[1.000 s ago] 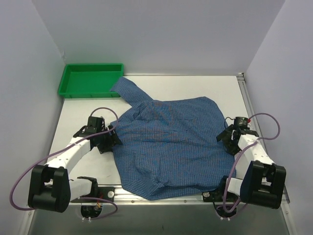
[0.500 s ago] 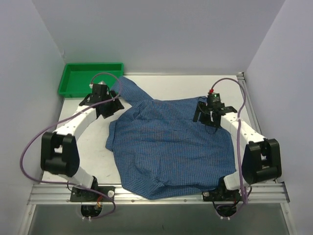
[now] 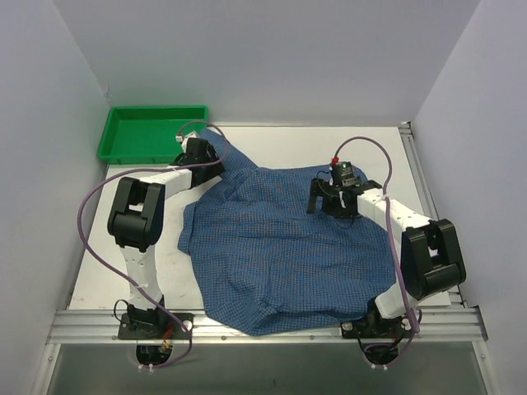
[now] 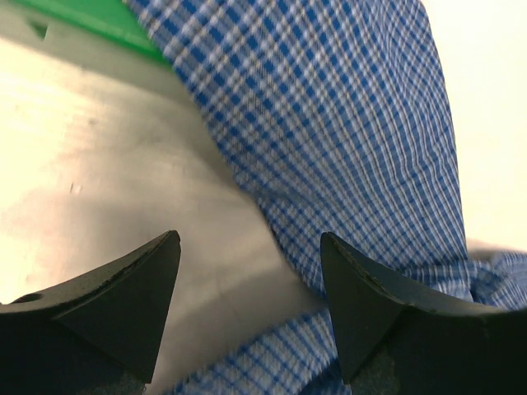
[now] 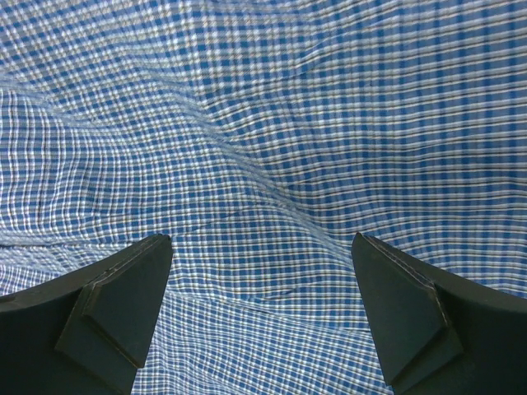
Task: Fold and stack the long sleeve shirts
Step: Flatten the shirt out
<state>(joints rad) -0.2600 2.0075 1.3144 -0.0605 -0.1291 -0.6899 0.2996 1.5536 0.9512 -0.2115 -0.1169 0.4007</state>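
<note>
One long sleeve shirt (image 3: 280,247), blue fine-checked cloth, lies spread and rumpled on the white table. One sleeve (image 3: 216,148) runs up-left toward the green tray. My left gripper (image 3: 211,160) is low at that sleeve, beside the tray. In the left wrist view it (image 4: 249,239) is open, with the sleeve (image 4: 346,132) ahead and a fold of cloth low between the fingers. My right gripper (image 3: 329,204) hovers over the shirt's far right part. Seen from the right wrist, it (image 5: 262,239) is wide open over the checked cloth (image 5: 272,148), holding nothing.
A green plastic tray (image 3: 115,148) stands at the far left corner, its rim (image 4: 90,18) just beyond the sleeve. Bare white table (image 3: 329,144) lies behind the shirt and to its left (image 3: 123,271). Grey walls close in on three sides.
Both arms have swung from the shirt's near sides to its far part. The left gripper reached the sleeve by the tray; the right moved left over the shirt and opened wider.
</note>
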